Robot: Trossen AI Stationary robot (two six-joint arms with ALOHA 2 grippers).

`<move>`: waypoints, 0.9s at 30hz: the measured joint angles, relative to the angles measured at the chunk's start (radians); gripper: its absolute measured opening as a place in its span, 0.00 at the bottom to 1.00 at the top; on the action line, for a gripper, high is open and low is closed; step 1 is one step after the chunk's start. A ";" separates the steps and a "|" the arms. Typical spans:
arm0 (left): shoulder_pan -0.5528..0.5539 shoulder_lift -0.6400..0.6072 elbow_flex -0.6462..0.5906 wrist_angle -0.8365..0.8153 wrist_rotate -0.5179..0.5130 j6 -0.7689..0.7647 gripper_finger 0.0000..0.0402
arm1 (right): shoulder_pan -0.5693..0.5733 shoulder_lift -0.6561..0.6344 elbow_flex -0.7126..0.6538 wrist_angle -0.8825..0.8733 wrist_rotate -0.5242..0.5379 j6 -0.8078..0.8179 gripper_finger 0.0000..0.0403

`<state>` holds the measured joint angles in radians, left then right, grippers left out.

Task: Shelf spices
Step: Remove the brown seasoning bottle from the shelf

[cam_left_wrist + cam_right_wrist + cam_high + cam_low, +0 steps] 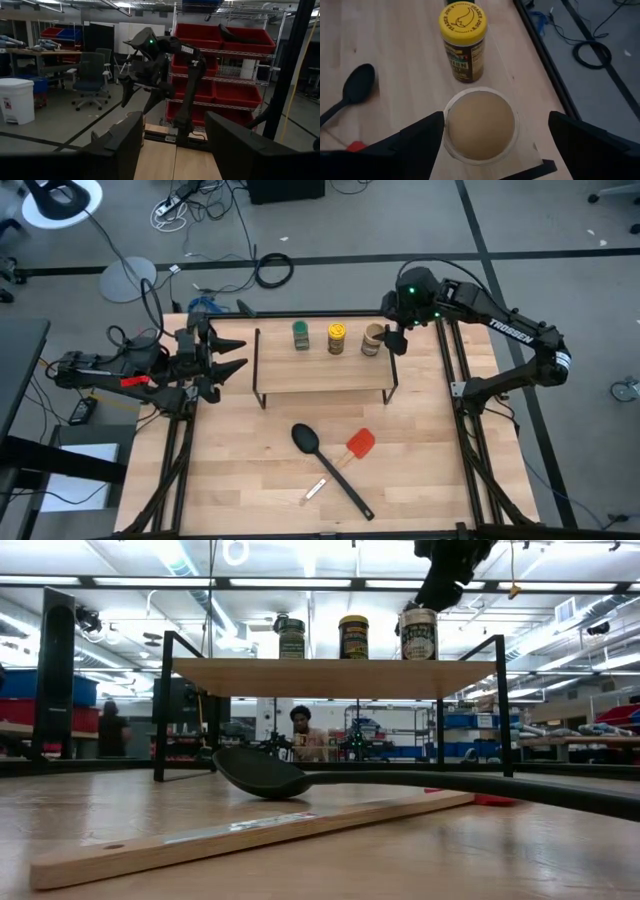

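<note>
Three spice jars stand upright in a row on the wooden top of the shelf [322,370], which sits toward the far side of the table [420,470] on thin black legs. In the high view the green-topped jar [301,335] is toward the left arm's side, the yellow jar [337,338] is in the middle, and the tan jar [373,339] is toward the right arm's side, near that end of the shelf; the three are apart from one another. The low view shows the same row seen level, all three resting on the shelf top. The right gripper [396,340] hangs just above and beside the tan jar; in the right wrist view its fingers [422,137] are spread wide on either side of the jar's tan lid, clear of it and grasping nothing. The left gripper [228,355] waits off the shelf's other end, near the table's edge, with its fingers released and empty. On the table in front of the shelf lie a black spoon [328,465] and a red spatula [358,445] with a wooden handle that passes under the spoon's handle. In the low view a person [300,730] is visible in the room beyond the table.
</note>
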<state>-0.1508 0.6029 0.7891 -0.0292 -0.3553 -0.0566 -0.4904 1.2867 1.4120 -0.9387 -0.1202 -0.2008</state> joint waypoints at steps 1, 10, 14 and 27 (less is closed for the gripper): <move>0.000 0.001 0.000 0.000 0.000 0.000 0.55 | 0.007 0.002 0.000 0.000 0.003 -0.001 0.90; 0.000 0.013 0.000 -0.001 0.000 -0.003 0.55 | 0.063 0.042 0.000 -0.010 0.074 -0.003 0.97; 0.000 0.020 0.000 -0.004 0.000 -0.007 0.55 | 0.065 0.065 0.000 -0.008 0.114 -0.012 0.97; 0.000 0.037 0.000 -0.004 0.000 -0.011 0.55 | 0.072 0.086 0.000 -0.010 0.103 -0.024 0.88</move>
<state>-0.1509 0.6396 0.7891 -0.0328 -0.3553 -0.0681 -0.4187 1.3727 1.4120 -0.9489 -0.0172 -0.2246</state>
